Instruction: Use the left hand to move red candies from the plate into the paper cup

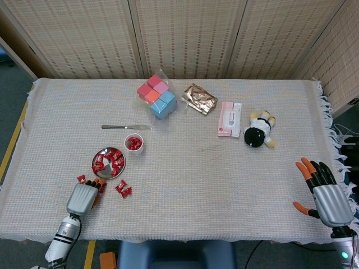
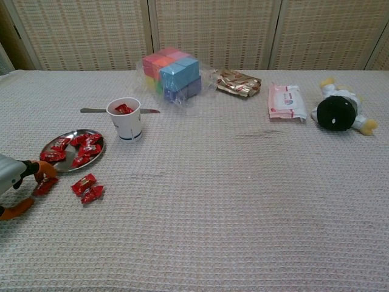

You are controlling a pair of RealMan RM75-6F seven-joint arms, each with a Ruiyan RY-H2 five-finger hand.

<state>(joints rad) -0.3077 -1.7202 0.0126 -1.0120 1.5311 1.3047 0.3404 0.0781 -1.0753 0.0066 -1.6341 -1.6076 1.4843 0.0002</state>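
Resting low on the desk [image 1: 224,185], left hand [image 1: 84,197] sits just below the plate [image 1: 108,162], fingers [image 2: 42,169] curled beside a loose candy [image 2: 45,186]; whether they grip it, cannot tell. Red candies [image 2: 78,149] on plate; paper cup [image 2: 124,119] just beyond, candy inside. Right hand [image 1: 324,193] well apart, fingers spread, holding nothing.

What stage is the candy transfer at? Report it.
Done: the paper cup already holds some red candy. In hand: the left hand sits just short of the plate; whether it grips anything is unclear. Left: several candies on the plate, plus spilled ones on the cloth.
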